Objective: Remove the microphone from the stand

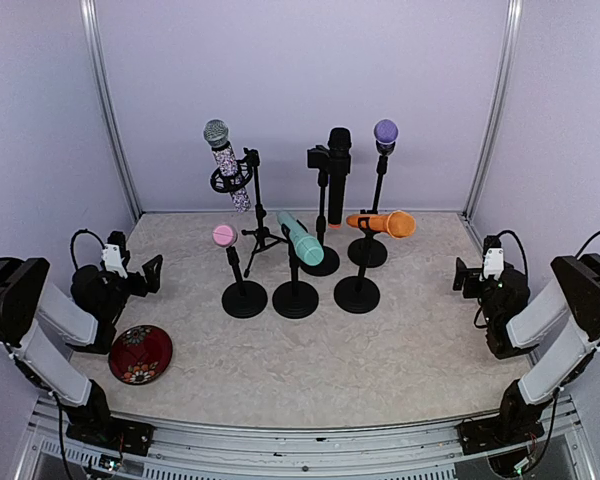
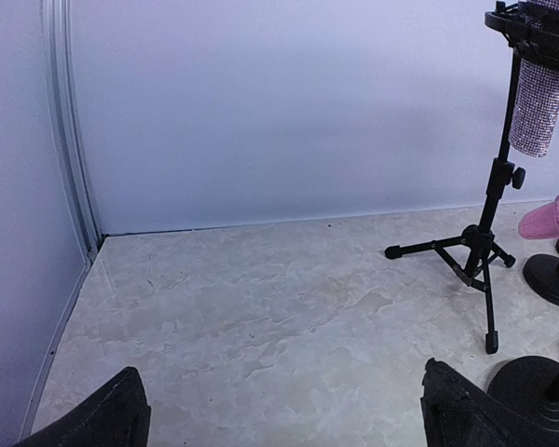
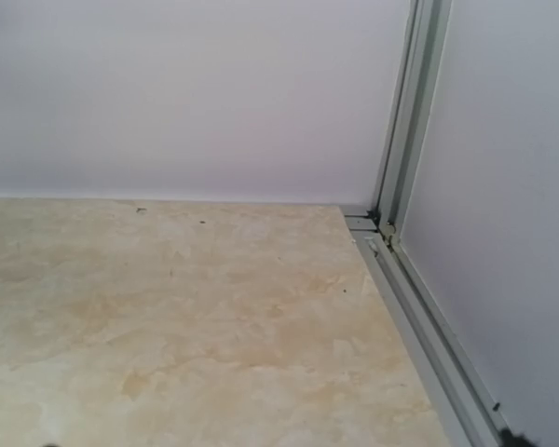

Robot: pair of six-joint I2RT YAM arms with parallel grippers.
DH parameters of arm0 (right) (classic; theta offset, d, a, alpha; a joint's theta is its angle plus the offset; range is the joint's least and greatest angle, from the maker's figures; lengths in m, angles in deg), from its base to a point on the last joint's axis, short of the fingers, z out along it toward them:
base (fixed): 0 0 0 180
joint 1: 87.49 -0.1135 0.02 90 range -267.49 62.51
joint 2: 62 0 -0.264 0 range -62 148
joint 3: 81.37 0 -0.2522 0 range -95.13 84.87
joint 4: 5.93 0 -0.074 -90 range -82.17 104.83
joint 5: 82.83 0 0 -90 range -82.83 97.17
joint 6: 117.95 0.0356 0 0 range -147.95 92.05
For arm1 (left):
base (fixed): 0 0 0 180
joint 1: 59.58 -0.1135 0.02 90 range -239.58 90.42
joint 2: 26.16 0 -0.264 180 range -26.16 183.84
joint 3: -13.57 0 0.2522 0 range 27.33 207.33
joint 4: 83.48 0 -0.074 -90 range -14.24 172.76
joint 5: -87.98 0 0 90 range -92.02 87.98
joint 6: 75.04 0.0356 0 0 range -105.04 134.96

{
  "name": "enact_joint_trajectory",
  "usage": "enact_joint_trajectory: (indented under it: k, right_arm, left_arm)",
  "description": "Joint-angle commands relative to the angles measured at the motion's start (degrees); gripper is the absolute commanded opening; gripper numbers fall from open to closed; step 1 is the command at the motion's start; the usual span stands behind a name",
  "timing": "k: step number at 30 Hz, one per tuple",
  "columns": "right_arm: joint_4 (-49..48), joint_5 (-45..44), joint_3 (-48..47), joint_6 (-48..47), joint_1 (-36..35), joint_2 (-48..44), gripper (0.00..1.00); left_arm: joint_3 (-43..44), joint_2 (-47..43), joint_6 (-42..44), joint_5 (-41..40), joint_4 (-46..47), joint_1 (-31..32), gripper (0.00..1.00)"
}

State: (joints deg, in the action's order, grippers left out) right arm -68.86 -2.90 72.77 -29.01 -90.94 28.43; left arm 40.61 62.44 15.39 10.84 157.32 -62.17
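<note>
Several microphones sit on black stands mid-table. A silver glitter mic (image 1: 225,157) is in a tripod stand (image 1: 261,236). A pink mic (image 1: 224,236), a teal mic (image 1: 300,238), an orange mic (image 1: 385,223), a black mic (image 1: 337,165) and a purple mic (image 1: 385,132) are on round-base stands. My left gripper (image 1: 146,276) is open and empty at the left, well short of the stands. In the left wrist view (image 2: 278,382) its fingers (image 2: 107,414) frame bare table, with the glitter mic (image 2: 540,98) and pink mic (image 2: 554,219) at the right. My right gripper (image 1: 466,279) is open and empty at the right, facing the far right corner.
A red patterned bowl (image 1: 140,354) lies near the left arm at the front left. Round stand bases (image 1: 244,299) crowd the middle. The back wall and a metal corner post (image 3: 405,121) close off the table's far right; a floor rail (image 3: 429,317) runs along the right edge.
</note>
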Motion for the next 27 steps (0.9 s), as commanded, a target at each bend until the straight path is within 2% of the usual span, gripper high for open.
enact_joint_trajectory:
  k: [1, 11, 13, 16, 17, 19, 21, 23, 24, 26, 27]
  right_arm:
    - [-2.07, 0.21, -0.03, -0.35, 0.81, 0.33, 1.0]
    - [-0.35, -3.43, 0.02, 1.22, 0.98, -1.27, 1.0]
    - [-3.85, -2.5, 1.57, 0.49, 0.9, -1.38, 1.0]
    - [-4.67, -1.28, 2.18, -0.37, 0.83, -2.39, 1.0]
    - [-0.27, -3.7, 0.96, -0.27, 0.26, -4.2, 1.0]
    - [15.74, -11.35, -4.82, 2.97, -0.15, -10.0, 1.0]
    - [31.34, -15.88, -12.01, 4.15, -0.07, -14.07, 1.0]
    - [42.01, -12.26, -18.69, -0.17, -0.07, -16.2, 1.0]
    - [44.93, -12.67, -21.06, 0.57, -0.07, -16.76, 1.0]
    - [52.48, -13.2, -24.91, 8.37, 0.07, -18.78, 1.0]
    - [55.63, -10.25, -26.87, 11.49, 0.53, -20.4, 1.0]
  left_arm:
    - [-0.28, 0.55, 0.1, 0.15, 1.37, 0.08, 0.99]
    - [-0.15, 0.11, -0.3, 1.78, 1.25, -0.43, 0.99]
    - [1.38, -2.2, -1.4, 2.28, -3.04, -1.8, 0.99]
    - [8.77, -8.3, -1.57, 3.75, -21.16, -2.91, 0.99]
    - [12.12, -10.32, -0.27, 4.06, -28.46, -2.92, 0.99]
    - [18.51, -13.08, 2.78, 5.3, -42.34, -2.91, 0.99]
    - [23.54, -14.88, 3.88, 5.35, -52.26, -2.95, 0.99]
    - [27.05, -16.42, 3.65, 5.16, -58.89, -3.14, 0.99]
    - [28.73, -17.27, 3.62, 5.13, -62.66, -3.2, 0.99]
    - [30.43, -19.03, 3.85, 5.13, -67.71, -3.31, 0.99]
    - [31.53, -19.94, 4.0, 5.22, -70.19, -3.33, 0.99]
